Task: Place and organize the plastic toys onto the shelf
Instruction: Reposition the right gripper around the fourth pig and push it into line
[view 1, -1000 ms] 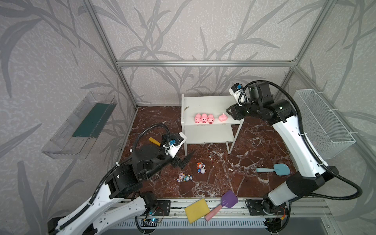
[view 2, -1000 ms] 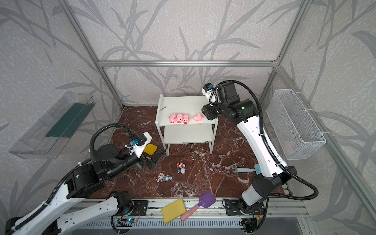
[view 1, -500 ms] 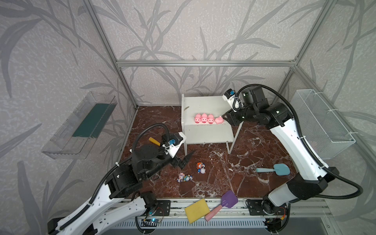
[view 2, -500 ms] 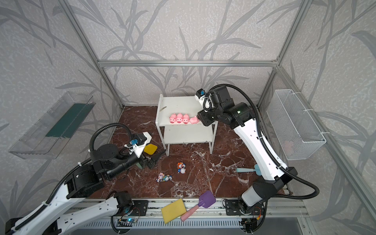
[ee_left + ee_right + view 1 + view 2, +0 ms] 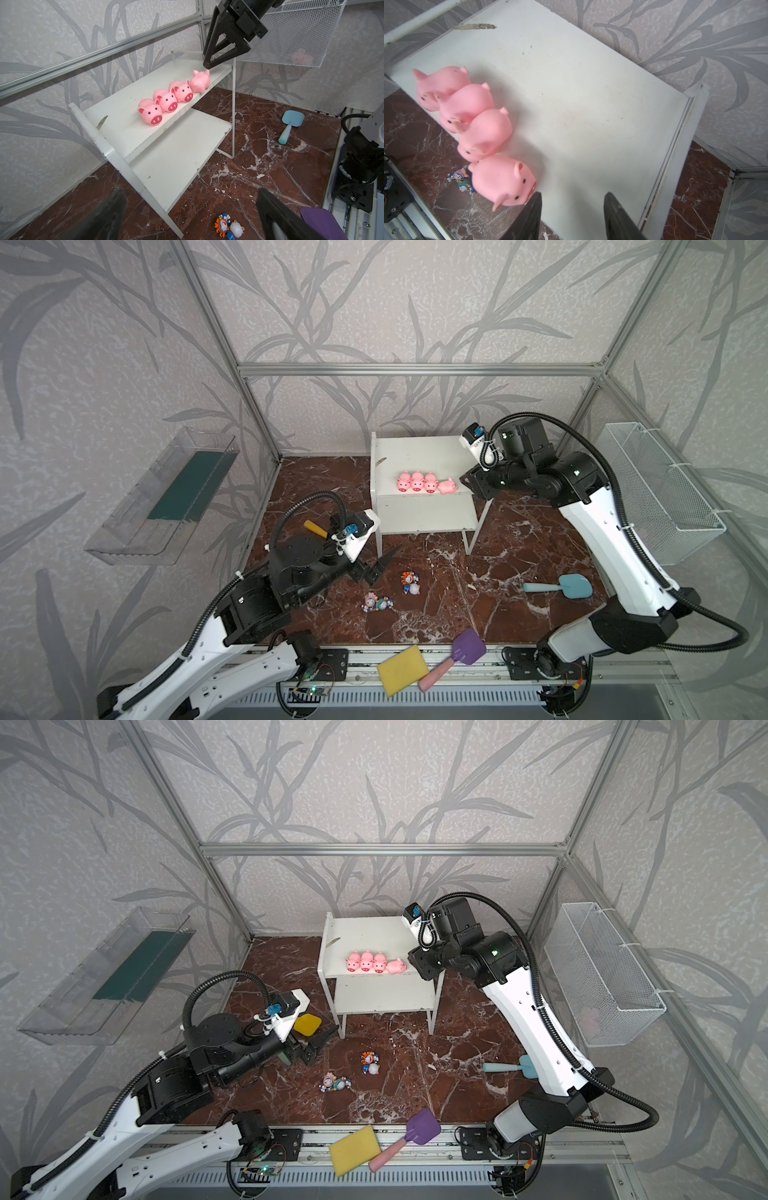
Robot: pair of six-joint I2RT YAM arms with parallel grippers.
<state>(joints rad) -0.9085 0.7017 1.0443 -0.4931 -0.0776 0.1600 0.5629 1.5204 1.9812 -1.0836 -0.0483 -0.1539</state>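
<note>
Already, 4 pigs [image 5: 417,482] on shelf [image 5: 415,452], figurines [image 5: 409,583] unshelved

Pigs [image 5: 166,100]: smooth pink rubbery plastic, faintly glossy. Shelf [image 5: 124,128]: white painted board, matt and scuffed. Bench [image 5: 259,166]: polished red-brown marble-patterned surface; basket [image 5: 656,489]: white wire mesh.

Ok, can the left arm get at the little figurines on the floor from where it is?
Probably yes: the left gripper is open close by the figurines, with only bare floor between them.
</note>
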